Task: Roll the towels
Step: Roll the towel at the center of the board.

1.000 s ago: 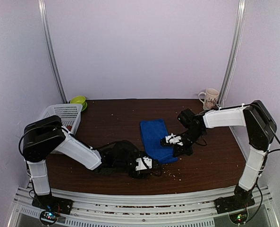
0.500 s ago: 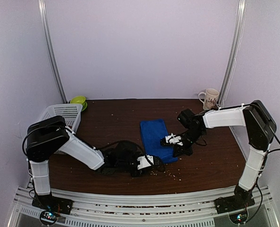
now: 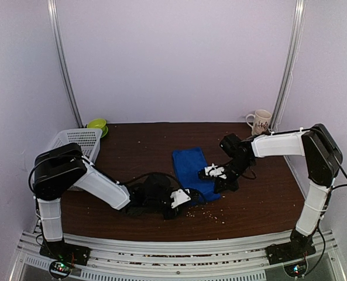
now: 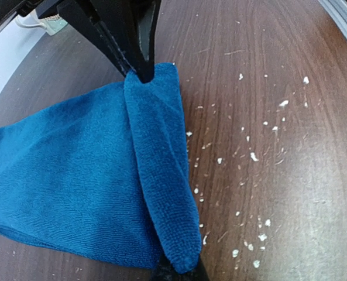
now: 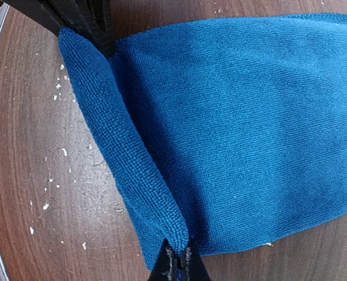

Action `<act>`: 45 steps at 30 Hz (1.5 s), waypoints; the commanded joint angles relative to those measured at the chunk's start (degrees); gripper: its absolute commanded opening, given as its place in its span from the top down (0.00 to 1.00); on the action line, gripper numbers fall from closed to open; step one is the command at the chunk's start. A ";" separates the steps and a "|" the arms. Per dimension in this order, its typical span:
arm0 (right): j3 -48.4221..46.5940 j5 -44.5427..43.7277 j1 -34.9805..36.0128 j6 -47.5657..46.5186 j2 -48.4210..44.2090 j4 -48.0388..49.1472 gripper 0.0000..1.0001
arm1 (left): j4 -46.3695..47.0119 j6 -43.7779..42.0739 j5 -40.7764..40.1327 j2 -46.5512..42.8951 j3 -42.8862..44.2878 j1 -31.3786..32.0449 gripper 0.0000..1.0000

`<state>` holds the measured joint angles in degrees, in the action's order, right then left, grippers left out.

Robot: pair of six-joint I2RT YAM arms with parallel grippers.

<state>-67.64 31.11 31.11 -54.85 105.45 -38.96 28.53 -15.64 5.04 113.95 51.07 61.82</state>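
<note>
A royal blue towel [image 3: 191,163] lies flat mid-table, its near edge folded into a narrow roll [image 4: 161,175]. My left gripper [image 3: 191,195] reaches in low from the left and is shut on one end of that roll [image 4: 182,266]. My right gripper [image 3: 208,175] comes from the right and is shut on the other end [image 5: 178,253]. In the right wrist view the roll [image 5: 120,146] runs from my jaws up to the left gripper's dark fingers [image 5: 88,23]. The rest of the towel [image 5: 255,117] spreads out flat beyond the roll.
A white slatted basket [image 3: 79,140] and a green bowl [image 3: 97,124] stand at the back left. A white patterned mug [image 3: 260,122] is at the back right corner. Pale crumbs [image 3: 211,215] dot the dark wood near the front.
My left gripper stayed at the towel's near corner and closed on the rolled edge. The right gripper kept its hold and hardly moved.
</note>
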 commanded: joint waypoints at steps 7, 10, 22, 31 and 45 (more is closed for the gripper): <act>-2.13 -1.86 -0.35 -0.73 0.36 -2.94 1.00 | -0.80 11.35 6.42 -1.49 -0.29 -1.29 1.00; -2.49 -2.17 -0.27 -0.26 1.25 -2.92 1.00 | -1.04 13.10 6.87 -1.54 -0.40 -2.27 1.00; -3.53 -6.10 0.92 5.40 3.30 2.32 0.91 | -2.54 20.90 13.53 0.21 1.43 -7.10 1.00; -4.86 -10.49 1.57 10.96 4.26 6.39 0.76 | -3.50 26.82 17.26 3.35 2.52 -10.10 1.00; 2.53 -14.16 1.41 6.04 -7.37 11.95 0.46 | -5.58 32.41 22.64 6.34 6.13 -12.87 1.00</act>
<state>-68.20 18.87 32.47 -46.15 102.65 -30.30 26.13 14.55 26.46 118.30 56.29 50.00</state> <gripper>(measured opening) 0.514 0.010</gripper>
